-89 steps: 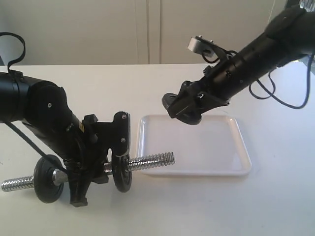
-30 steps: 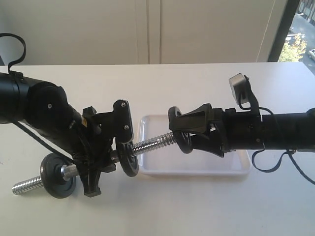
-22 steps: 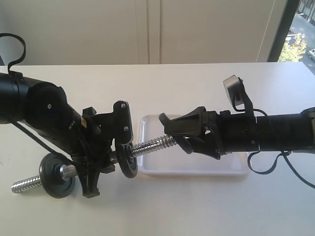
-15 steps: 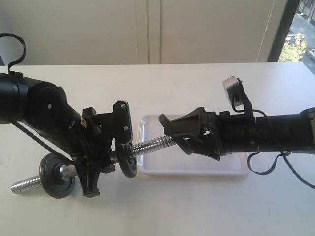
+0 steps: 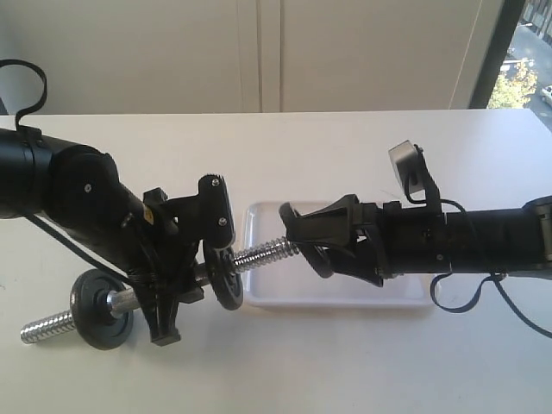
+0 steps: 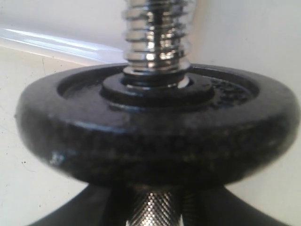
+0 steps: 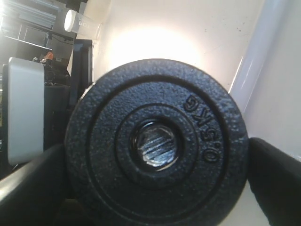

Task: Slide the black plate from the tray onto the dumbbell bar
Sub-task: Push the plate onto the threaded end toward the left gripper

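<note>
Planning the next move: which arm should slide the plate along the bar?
Right. The right gripper holds the black plate at the dumbbell bar end; the left gripper steadies the bar.

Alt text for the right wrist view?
A matte black round weight plate with raised KG lettering fills the frame, gripped at its rim by the right gripper. The tip of the chrome threaded dumbbell bar shows inside its centre hole; a glossy white tray lies behind.

black plate [image 7: 155,183] now at dumbbell bar [image 5: 263,254]
</note>
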